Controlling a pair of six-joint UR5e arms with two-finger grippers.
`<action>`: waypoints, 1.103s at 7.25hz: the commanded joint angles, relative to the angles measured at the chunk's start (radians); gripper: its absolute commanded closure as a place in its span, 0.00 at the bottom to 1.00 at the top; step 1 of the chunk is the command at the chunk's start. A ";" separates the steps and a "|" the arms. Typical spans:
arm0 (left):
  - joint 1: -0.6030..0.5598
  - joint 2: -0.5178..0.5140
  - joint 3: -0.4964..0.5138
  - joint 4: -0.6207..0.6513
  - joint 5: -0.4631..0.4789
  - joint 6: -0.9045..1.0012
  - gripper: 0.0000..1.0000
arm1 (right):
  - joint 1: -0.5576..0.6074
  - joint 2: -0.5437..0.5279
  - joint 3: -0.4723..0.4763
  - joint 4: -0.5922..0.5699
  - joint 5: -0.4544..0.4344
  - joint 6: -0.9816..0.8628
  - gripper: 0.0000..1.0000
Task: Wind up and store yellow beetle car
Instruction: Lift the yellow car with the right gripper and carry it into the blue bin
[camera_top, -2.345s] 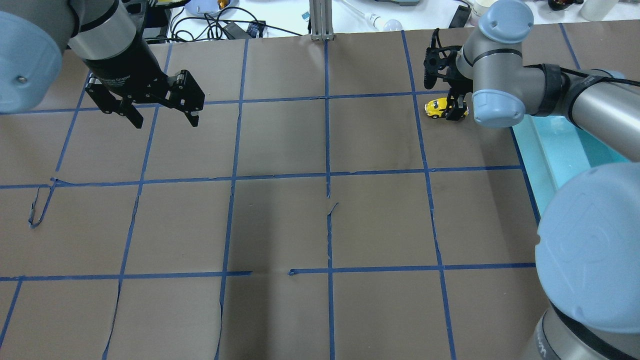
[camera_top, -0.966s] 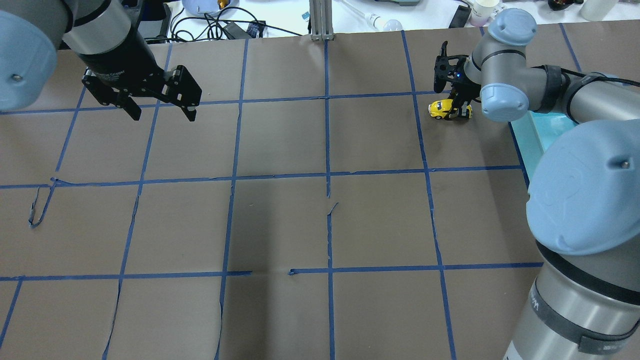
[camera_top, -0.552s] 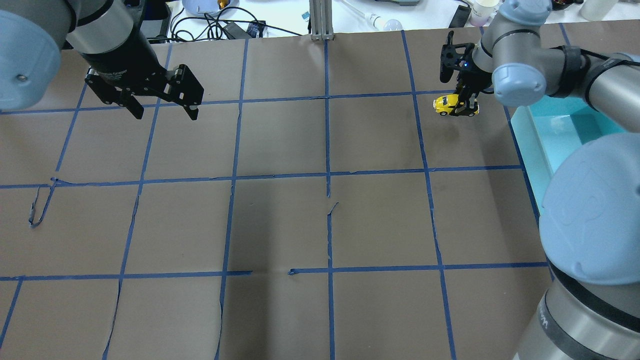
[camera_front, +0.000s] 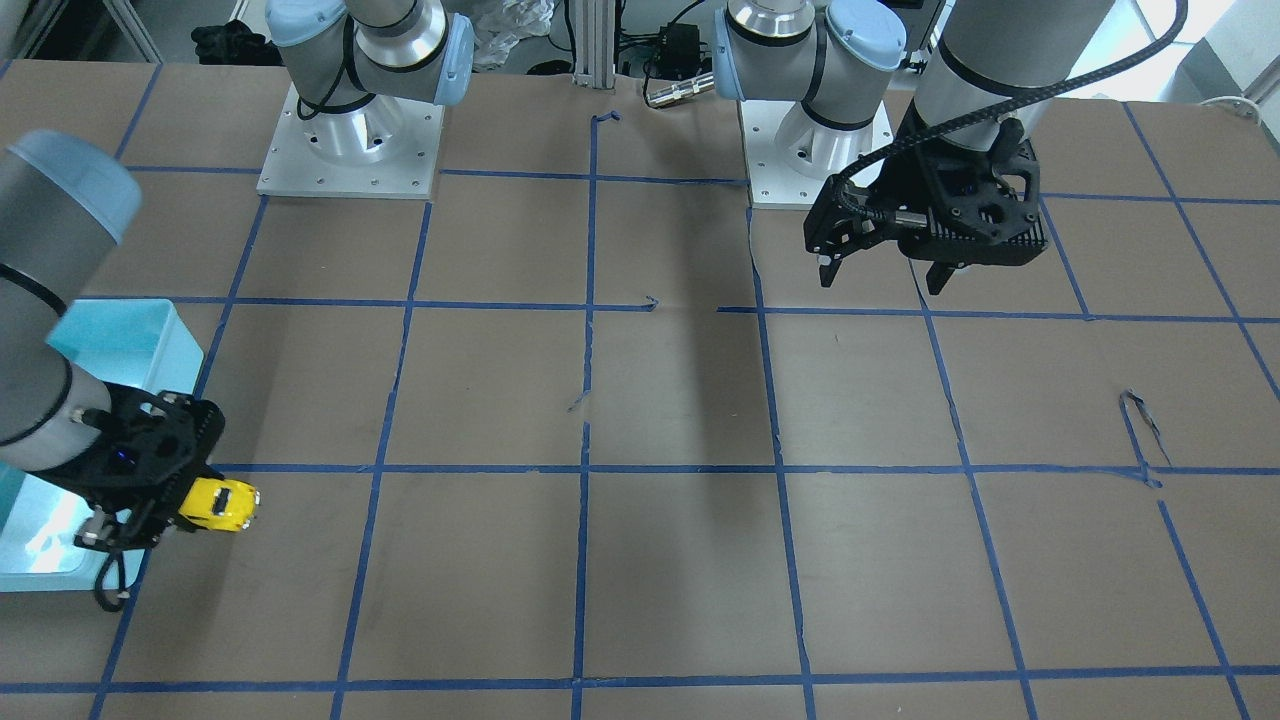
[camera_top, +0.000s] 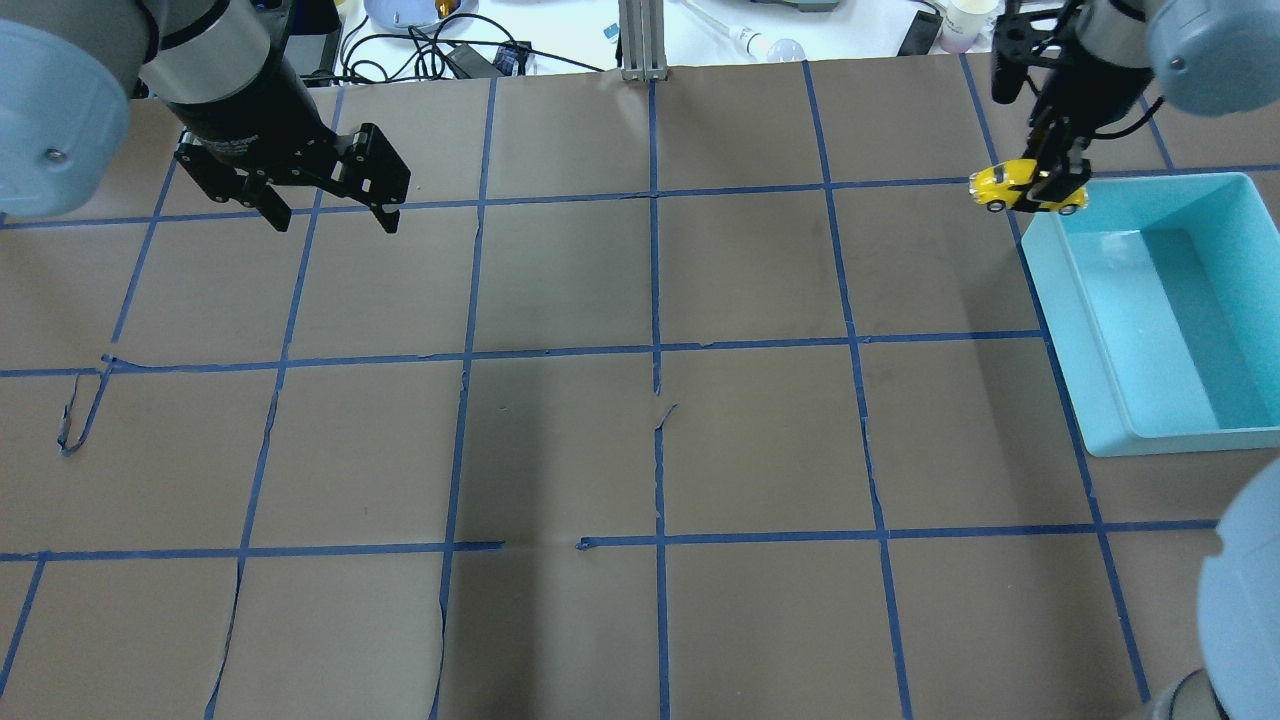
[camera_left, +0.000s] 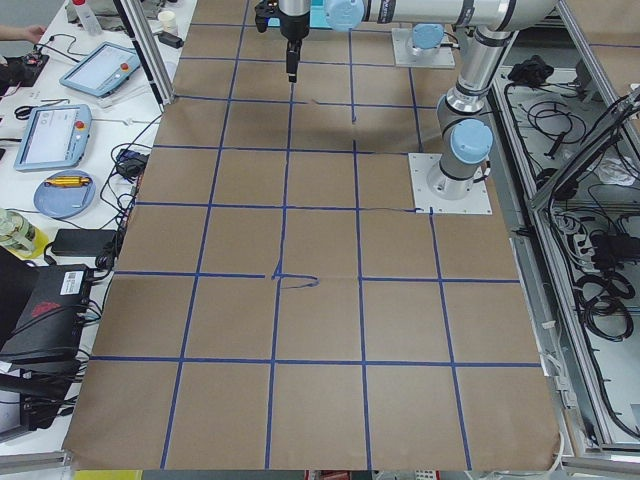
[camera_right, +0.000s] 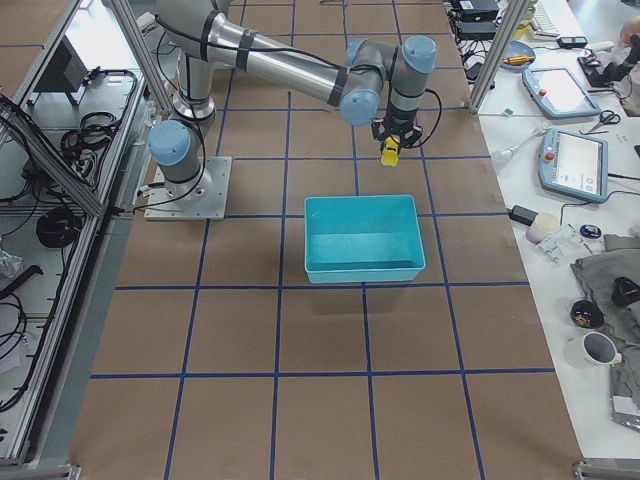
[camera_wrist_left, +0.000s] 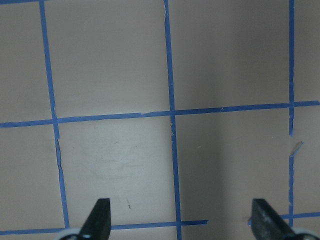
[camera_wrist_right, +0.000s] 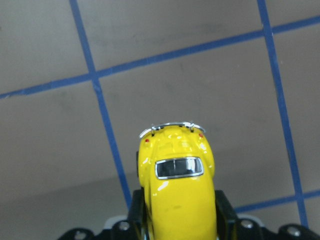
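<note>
Desk: brown paper under a blue tape grid, bearing the bin
Bin: turquoise, open-topped, nearest on the right side; presumably the store for the toy
Car: yellow beetle, held level in the air just outside the bin's far corner, not yet over its hollow
Right claw: closed on the car's flanks, one end jutting free; a grip suited to carrying and dropping
Left claw: spread wide, holding nothing, well apart at the far left, likely to stay clear
</note>
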 joint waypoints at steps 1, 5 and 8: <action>-0.003 0.009 0.002 0.001 0.008 0.001 0.00 | -0.180 -0.026 0.021 0.098 -0.037 -0.053 1.00; 0.007 0.011 -0.021 0.000 0.005 0.001 0.00 | -0.287 0.041 0.172 -0.143 -0.048 -0.425 1.00; 0.006 0.012 -0.021 0.001 0.006 0.017 0.00 | -0.289 0.115 0.173 -0.233 -0.047 -0.443 0.99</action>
